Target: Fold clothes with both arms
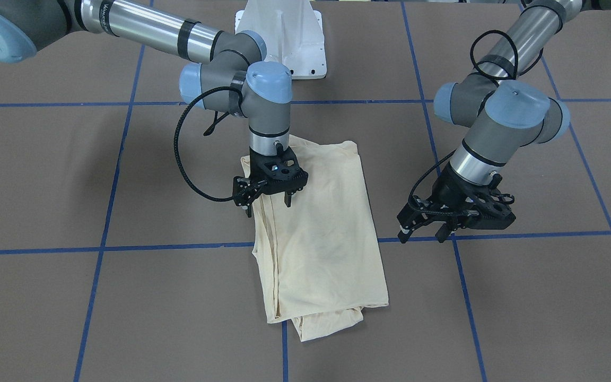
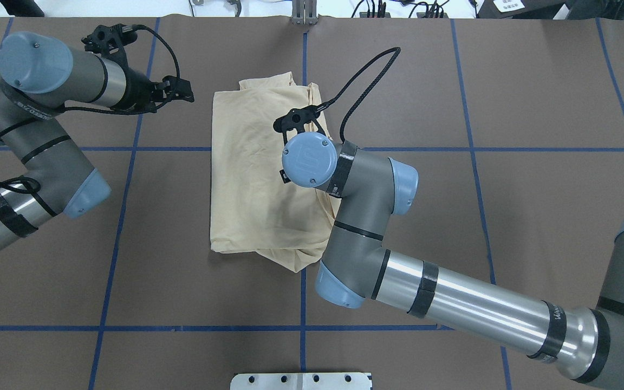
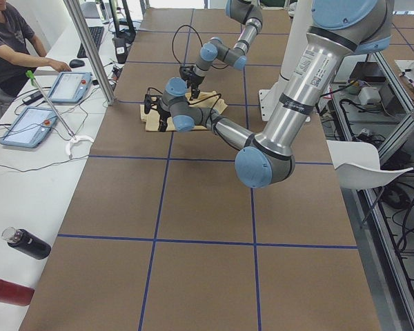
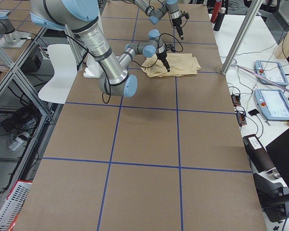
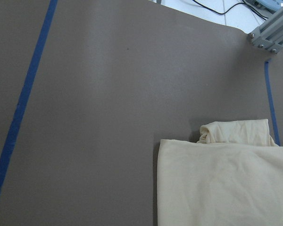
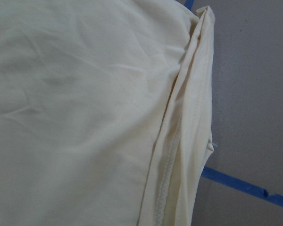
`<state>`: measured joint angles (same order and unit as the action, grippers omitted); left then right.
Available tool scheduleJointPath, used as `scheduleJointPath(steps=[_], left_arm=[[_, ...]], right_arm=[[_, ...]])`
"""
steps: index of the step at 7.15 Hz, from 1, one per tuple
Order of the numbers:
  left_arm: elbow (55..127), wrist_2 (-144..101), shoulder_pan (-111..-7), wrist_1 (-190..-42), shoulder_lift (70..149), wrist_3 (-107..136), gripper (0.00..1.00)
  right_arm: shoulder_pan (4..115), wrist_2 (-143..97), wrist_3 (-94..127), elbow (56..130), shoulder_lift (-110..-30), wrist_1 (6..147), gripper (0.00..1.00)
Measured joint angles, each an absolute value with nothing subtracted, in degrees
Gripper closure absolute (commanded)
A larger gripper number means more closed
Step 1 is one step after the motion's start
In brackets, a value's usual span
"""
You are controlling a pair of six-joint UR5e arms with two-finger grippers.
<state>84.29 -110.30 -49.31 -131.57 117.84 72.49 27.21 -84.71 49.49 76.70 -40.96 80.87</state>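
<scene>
Cream-yellow cloth fills the right wrist view: the T-shirt (image 6: 85,103), with its layered, stitched side edge running down toward a strip of blue tape (image 6: 245,186). In the front-facing view the right end effector (image 1: 267,206) points straight down at that same long edge. Its fingers are spread and grip nothing, one tip at the shirt's border and the other over the cloth; I cannot tell whether they touch it. The left end effector (image 1: 422,236) is also released, its fingers parted, and it hangs tilted over bare brown surface (image 1: 45,175) near a tape line, apart from the shirt on the robot's left. The shirt lies folded into a long rectangle at the middle of the surface, with a bunched, rolled end sticking out at the side far from the robot — it also shows in the left wrist view. The right arm (image 1: 151,26) reaches in over the shirt's near end, the left arm (image 1: 512,114) bends down beside it, and the white pedestal base (image 1: 289,32) stands between them.
</scene>
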Motion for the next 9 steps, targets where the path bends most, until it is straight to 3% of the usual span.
scheduleJointPath(steps=[7, 9], left_arm=[[84.2, -110.3, -49.3, -131.6, 118.0, 72.2, 0.00], [84.1, -110.3, -49.2, -131.7, 118.0, 72.2, 0.00]], right_arm=[[27.9, -85.2, 48.0, 73.8, -40.8, 80.8, 0.00], [27.9, -85.4, 48.0, 73.2, -40.8, 80.8, 0.06]])
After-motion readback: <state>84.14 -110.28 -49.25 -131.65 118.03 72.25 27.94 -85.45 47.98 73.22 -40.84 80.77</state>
